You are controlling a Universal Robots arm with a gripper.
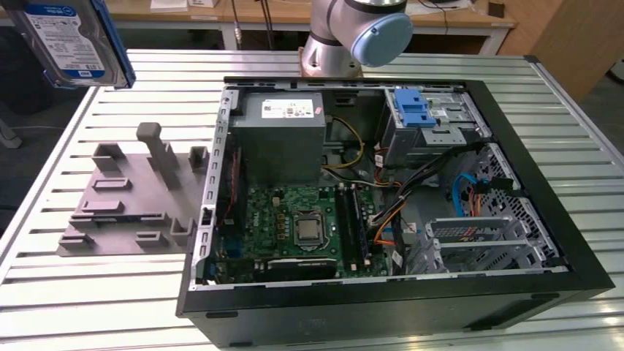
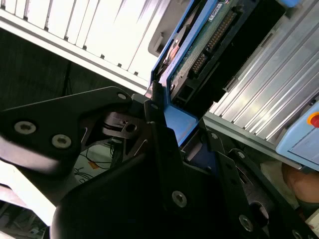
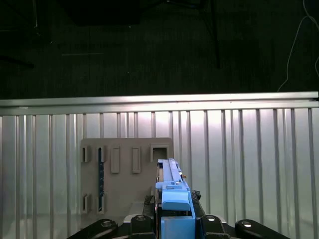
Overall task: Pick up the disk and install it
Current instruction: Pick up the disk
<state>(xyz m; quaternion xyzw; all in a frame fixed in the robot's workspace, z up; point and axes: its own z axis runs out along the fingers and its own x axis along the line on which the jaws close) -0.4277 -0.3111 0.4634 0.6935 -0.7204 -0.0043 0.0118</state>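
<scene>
The gripper point(image 3: 174, 222) was clenched on the disk point(image 1: 73, 36). In the first wrist view its fingers point(image 3: 142, 220) flanked the blue carrier frame on both sides.

**Position.** You had the disk raised clear of the table point(image 1: 98, 307). It sat at the exterior view's left, above the grey fixture point(image 1: 131, 201) and well apart from the open case point(image 1: 390, 303).

**Step in hand.** Judge the pick-up as complete and the installation as not yet begun. The disk was in transit and touched nothing but the gripper.

**Requirement.** Installation would probably call for you to:
- carry the disk across to the empty drive bay point(image 1: 443, 128) at the case's near right;
- square the carrier frame to the bay opening;
- keep clear of the loose cables near it.

Which end of the disk must enter first could not be told.

**Markings.**
- The disk carried a blue-and-white label, with print too small to read.
- The grey box point(image 1: 283, 146) in the case carried a white sticker point(image 1: 289, 111), also unreadable.
- No other writing could be made out.
</scene>
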